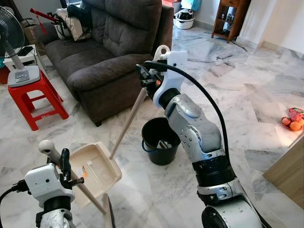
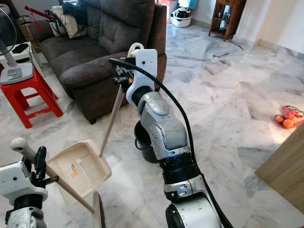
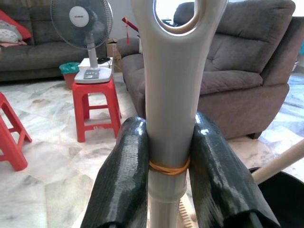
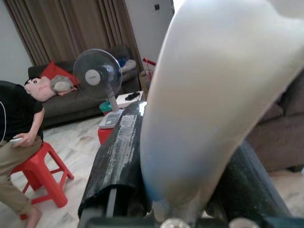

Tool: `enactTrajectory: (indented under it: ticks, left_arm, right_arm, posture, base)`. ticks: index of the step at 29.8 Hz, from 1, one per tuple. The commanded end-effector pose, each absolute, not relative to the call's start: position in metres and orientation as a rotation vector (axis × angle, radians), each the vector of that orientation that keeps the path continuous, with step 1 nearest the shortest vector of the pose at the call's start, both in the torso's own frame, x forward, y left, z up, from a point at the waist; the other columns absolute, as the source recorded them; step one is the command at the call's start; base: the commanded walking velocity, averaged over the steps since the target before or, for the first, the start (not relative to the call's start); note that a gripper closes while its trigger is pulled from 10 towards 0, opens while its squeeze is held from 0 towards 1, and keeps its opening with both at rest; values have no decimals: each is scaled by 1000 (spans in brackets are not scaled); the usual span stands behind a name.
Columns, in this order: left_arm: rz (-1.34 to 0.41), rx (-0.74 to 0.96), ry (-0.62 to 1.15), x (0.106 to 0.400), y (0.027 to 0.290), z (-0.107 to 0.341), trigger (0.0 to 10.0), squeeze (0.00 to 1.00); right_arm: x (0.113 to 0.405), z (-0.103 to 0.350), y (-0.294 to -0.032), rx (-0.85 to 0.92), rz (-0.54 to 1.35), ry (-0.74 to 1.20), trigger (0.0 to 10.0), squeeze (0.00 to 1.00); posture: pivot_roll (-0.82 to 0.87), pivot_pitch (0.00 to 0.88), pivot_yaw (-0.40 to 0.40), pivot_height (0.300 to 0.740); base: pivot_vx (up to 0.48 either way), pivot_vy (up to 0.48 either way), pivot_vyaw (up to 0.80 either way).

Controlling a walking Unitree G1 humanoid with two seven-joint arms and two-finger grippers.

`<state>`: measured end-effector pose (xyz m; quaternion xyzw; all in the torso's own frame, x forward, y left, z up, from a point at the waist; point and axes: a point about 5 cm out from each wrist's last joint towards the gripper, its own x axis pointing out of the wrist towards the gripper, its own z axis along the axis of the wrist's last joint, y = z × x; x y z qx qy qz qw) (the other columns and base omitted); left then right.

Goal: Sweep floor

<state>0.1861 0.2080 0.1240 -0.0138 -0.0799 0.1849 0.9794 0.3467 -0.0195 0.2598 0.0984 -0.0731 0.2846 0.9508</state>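
My right gripper (image 1: 145, 80) is raised in front of the sofa, shut near the top of a long pale handle (image 1: 128, 121). That handle slants down to the far rim of the cream dustpan (image 1: 95, 171). At the bottom left, my left gripper (image 1: 64, 160) is shut on a second handle (image 3: 171, 95), cream-topped with a hanging hole and a rubber band. Its wooden stick (image 1: 88, 194) crosses over the dustpan to a thin flat head (image 1: 108, 214) at the picture's lower edge, apparently the broom. The black fingers (image 3: 123, 180) press both sides of it.
A black bucket (image 1: 160, 140) stands just right of the dustpan, below my right arm. The dark sofa (image 1: 109, 42) is ahead. A fan (image 1: 12, 42) sits on a red stool (image 1: 35, 97) at left. Fruit (image 1: 293, 121) and a wooden cabinet corner (image 1: 289, 171) are at right. A person (image 4: 14, 123) sits nearby.
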Motion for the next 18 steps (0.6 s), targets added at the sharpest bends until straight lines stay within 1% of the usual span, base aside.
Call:
enactTrajectory:
  ticks: [1, 8, 17, 18]
  left_arm:
    - [378, -4, -197, 187, 208, 130, 10000, 0]
    - [385, -1, -198, 186, 209, 130, 10000, 0]
    - [395, 7, -204, 186, 210, 131, 10000, 0]
    - [395, 8, -204, 186, 210, 131, 10000, 0]
  right_arm:
    - [338, 279, -17, 225, 606, -273, 10000, 0]
    - [337, 282, -18, 255, 596, -304, 10000, 0]
    - [338, 280, -18, 246, 593, -300, 10000, 0]
    - [338, 280, -18, 245, 593, -300, 10000, 0]
  posture:
    - [-8, 20, 40, 740]
    - [-5, 22, 42, 740]
    - [-3, 25, 44, 740]
    - [-3, 25, 44, 740]
  base:
    - [0, 0, 0]
    - [0, 0, 0]
    - [0, 0, 0]
    - [240, 0, 0]
